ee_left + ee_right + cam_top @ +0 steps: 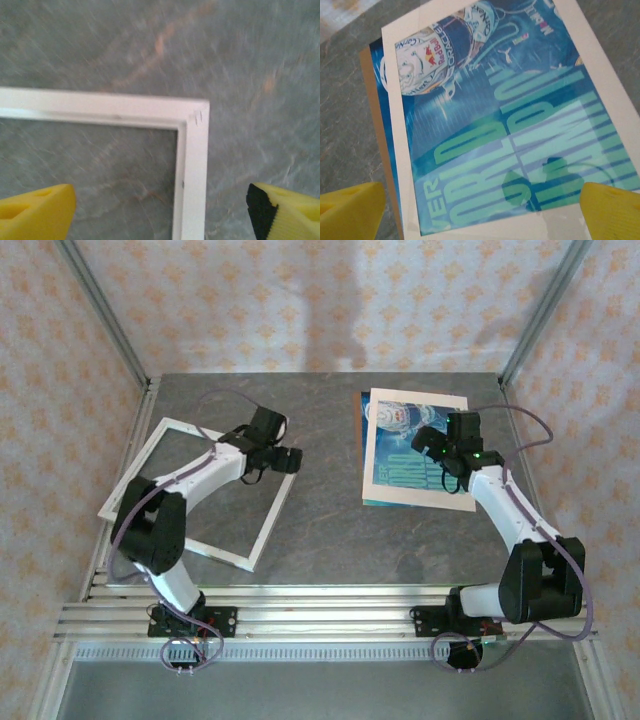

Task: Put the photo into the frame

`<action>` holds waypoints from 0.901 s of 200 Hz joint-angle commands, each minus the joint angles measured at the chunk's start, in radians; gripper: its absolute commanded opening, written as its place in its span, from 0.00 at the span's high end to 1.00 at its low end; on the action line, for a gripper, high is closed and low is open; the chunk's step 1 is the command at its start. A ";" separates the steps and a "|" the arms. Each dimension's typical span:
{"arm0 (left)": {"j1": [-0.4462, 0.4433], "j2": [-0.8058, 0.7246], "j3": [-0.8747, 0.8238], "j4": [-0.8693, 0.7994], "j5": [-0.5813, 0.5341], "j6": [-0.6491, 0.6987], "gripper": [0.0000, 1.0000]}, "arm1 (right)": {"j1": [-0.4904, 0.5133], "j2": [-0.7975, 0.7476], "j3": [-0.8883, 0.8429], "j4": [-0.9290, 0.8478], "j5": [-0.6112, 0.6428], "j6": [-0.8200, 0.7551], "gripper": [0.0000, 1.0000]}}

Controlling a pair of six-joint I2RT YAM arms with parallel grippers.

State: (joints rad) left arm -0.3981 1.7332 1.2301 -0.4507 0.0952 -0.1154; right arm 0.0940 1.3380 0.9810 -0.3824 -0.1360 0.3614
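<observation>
It looks like the reaching step: left gripper (160,207) hovers over the frame (192,165) corner, right gripper (482,207) over the photo (485,125). Both have fingers apart and hold nothing. Next, I think, the frame needs a grip at one edge.

Top camera looks down from behind; wrist cameras sit close over frame (192,165), photo (520,135) (shared overhead).

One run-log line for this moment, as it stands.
left gripper open over frame corner | right gripper open over photo | photo under mat, not in frame

Frame (272,520) left on table (330,535), photo (395,455) well apart at right, mat (420,398) atop it
</observation>
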 commanded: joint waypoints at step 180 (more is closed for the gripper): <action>-0.128 0.318 0.212 -0.217 0.139 0.132 0.82 | 0.019 0.183 0.103 -0.140 -0.245 -0.029 0.02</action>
State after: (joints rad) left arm -0.4736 2.0430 1.4364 -0.6163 0.1818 -0.0528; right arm 0.1024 1.4765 1.0313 -0.5018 -0.2848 0.3813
